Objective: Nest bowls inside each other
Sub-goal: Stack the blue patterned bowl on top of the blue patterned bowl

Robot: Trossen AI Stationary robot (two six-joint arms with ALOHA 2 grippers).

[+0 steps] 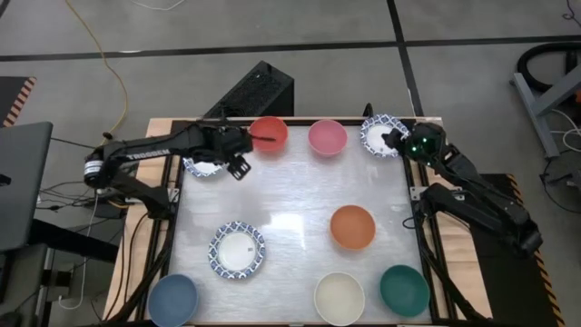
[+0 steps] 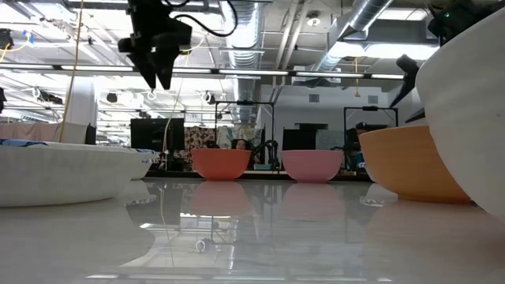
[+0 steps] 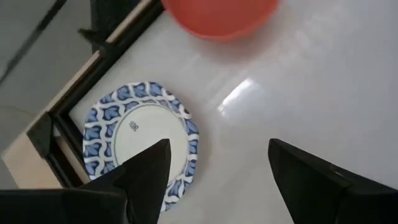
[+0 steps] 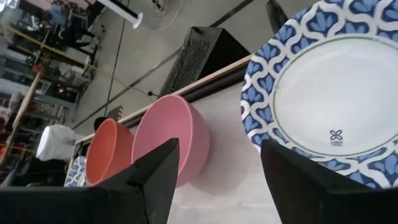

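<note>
Several bowls sit upright on the white table. Along the far edge stand a blue-patterned bowl (image 1: 201,167), a red bowl (image 1: 269,134), a pink bowl (image 1: 327,137) and a second patterned bowl (image 1: 379,133). My left gripper (image 1: 239,165) hangs open above the table, between the left patterned bowl (image 3: 140,143) and the red bowl (image 3: 221,15). My right gripper (image 4: 217,146) is open at the far right, above the second patterned bowl (image 4: 329,93), with the pink bowl (image 4: 171,140) beside it. Neither gripper holds anything.
An orange bowl (image 1: 352,227) and a third patterned bowl (image 1: 238,250) sit mid-table. Blue (image 1: 172,300), cream (image 1: 339,298) and teal (image 1: 404,290) bowls line the near edge. A black perforated box (image 1: 257,91) stands beyond the far edge.
</note>
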